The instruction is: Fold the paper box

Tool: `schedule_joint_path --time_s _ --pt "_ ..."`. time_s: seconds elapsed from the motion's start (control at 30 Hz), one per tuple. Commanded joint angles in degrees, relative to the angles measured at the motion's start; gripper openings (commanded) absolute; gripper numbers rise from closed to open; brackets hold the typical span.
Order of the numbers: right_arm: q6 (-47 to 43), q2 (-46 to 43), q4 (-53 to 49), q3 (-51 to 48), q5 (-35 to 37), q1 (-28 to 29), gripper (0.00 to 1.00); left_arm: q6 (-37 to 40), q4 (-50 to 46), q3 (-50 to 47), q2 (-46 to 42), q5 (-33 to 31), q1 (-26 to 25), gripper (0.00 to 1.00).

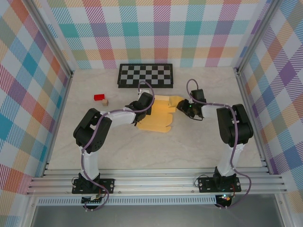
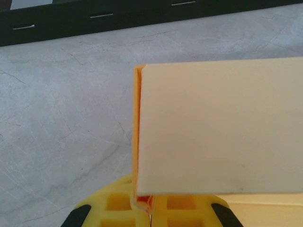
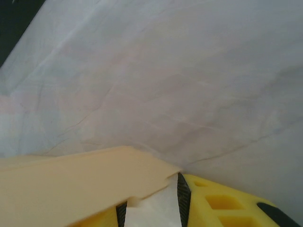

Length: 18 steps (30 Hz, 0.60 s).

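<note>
Tan cardboard: we count one paper box (image 1: 158, 120), lying mid-table and partly folded.
Arms: two, both reaching inward to the box.
Left gripper (image 2: 149, 208): pinched tight on the box's folded edge, a pale panel rising between its two yellow fingers (image 2: 116, 204).
Right gripper (image 3: 151, 210): we see a narrow gap with bare table (image 3: 189, 85) between the pads, and a flap crossing one finger.
Checkerboard (image 1: 146, 75): one, behind the box.
Small blocks: two, a red block (image 1: 99, 97) and a tan cube (image 1: 105, 102), just beside each other.

The paper box (image 1: 158, 120) is tan-yellow, the checkerboard (image 1: 146, 75) black-and-white, walls (image 1: 161, 28) plaid
</note>
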Motion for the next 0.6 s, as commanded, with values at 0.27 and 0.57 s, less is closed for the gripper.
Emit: schedule_joint_path --time_s 0.27,0.57 --pt "16.6 0.9 7.8 0.4 -5.7 0.8 0.30 0.3 -5.6 -0.9 1.5 2.6 -0.4 0.00" --pt "16.3 2.4 8.2 0.8 -2.1 4.7 0.30 -1.1 -7.1 -0.1 1.6 2.0 -0.5 0.00"
